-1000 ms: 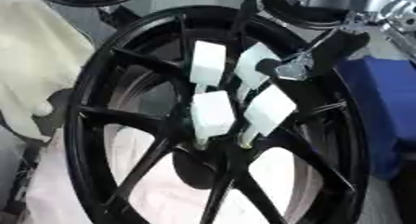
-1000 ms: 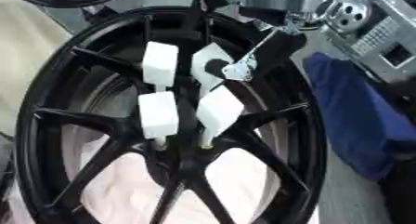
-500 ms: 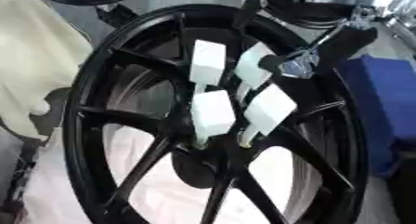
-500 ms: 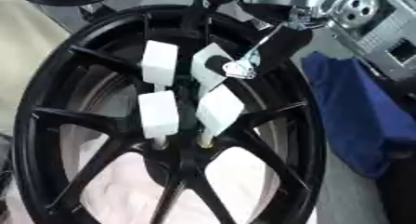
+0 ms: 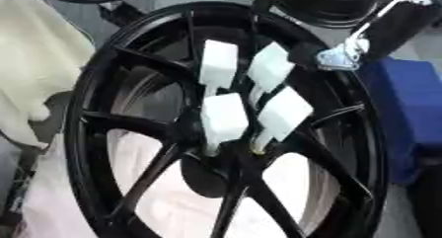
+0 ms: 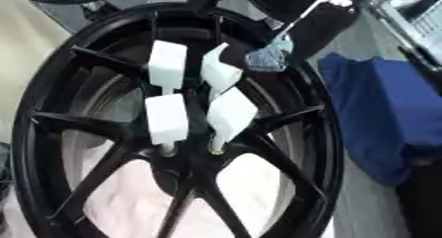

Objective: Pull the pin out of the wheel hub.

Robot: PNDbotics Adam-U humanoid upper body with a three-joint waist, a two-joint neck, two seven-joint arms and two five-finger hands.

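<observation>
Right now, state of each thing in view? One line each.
wheel hub: black, spoked, four white pins in its centre.
upper-right pin: seated; right hand beside it, contact unclear.
other three pins: seated, untouched.
right hand: at upper right, fingers unclear.
left hand: not in view.
blue cloth: lying right of the wheel.

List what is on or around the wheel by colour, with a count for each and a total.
White pins standing in the hub: 4
Black wheels: 3
Blue cloth to the wheel's right: 1
Cream cloth to its left: 1
Pale pink cloth under the wheel: 1
Total: 10
</observation>
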